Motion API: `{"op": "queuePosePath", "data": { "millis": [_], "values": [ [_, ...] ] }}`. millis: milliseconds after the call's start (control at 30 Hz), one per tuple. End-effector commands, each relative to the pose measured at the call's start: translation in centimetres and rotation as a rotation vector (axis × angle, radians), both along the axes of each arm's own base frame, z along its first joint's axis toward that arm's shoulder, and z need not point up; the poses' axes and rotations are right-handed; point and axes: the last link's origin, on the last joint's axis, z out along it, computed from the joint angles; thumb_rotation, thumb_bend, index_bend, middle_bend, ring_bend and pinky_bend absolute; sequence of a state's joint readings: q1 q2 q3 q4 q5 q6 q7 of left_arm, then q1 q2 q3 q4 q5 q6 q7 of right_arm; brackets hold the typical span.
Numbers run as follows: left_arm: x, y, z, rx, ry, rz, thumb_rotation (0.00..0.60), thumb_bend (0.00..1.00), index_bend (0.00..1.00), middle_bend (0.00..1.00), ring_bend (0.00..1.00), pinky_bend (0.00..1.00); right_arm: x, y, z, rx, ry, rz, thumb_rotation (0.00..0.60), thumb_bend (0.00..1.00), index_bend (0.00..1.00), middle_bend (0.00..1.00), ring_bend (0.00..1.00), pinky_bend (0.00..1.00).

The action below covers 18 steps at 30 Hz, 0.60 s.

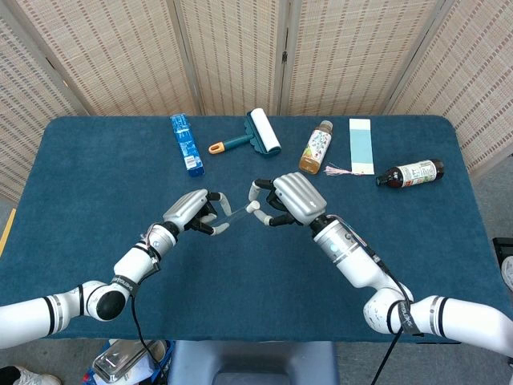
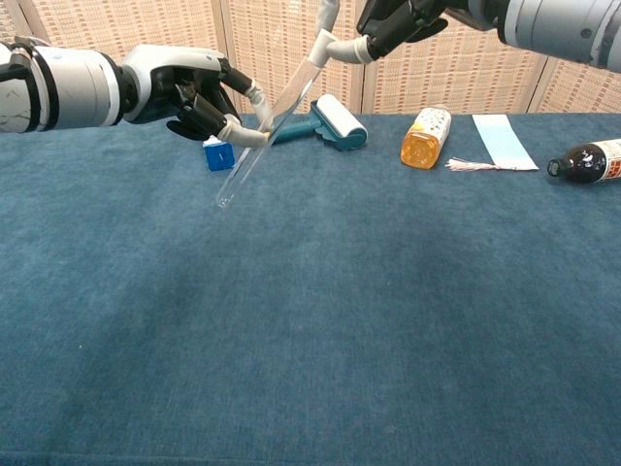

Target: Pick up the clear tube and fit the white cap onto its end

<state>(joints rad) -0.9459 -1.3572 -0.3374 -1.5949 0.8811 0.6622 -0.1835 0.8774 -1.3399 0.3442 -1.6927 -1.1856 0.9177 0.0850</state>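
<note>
The clear tube is held aloft above the table, tilted, its lower end free and its upper end rising toward the right hand. The left hand grips it about mid-length, fingers curled round it with one pale fingertip pressed against the wall; in the head view the same hand is closed on the tube. The right hand has its fingers drawn together at the tube's upper end, apparently pinching the white cap there (whether the cap is seated or only touching the rim cannot be told).

Handling judgement: the tube looks light, rigid, smooth and thin-walled, so likely slippery and possibly breakable under a hard squeeze. A hold nearer the capped end would resist the push of fitting better than the present mid-length grip, which leaves a long lever.

Beyond, resting on the table: a blue box, a lint roller, an orange bottle, a pale card and a dark bottle lying on its side.
</note>
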Motion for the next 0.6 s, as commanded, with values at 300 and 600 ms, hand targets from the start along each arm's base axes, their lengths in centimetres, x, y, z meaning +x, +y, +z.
{"op": "queuePosePath", "data": {
  "millis": [300,600],
  "values": [
    [-0.13,-0.01,-0.27,-0.005,0.011,0.002,0.6,0.39,0.62,1.0,1.0,1.0,0.03,0.0,-0.07,0.007,-0.001,0.0,0.6,0.73,0.77,1.0,1.0,1.0],
    [-0.19,-0.02,-0.66,-0.016,0.03,0.001,0.6,0.39,0.62,1.0,1.0,1.0,0.17,-0.03,-0.3,0.016,0.0,0.003,0.6,0.73,0.78,1.0,1.0,1.0]
  ]
}}
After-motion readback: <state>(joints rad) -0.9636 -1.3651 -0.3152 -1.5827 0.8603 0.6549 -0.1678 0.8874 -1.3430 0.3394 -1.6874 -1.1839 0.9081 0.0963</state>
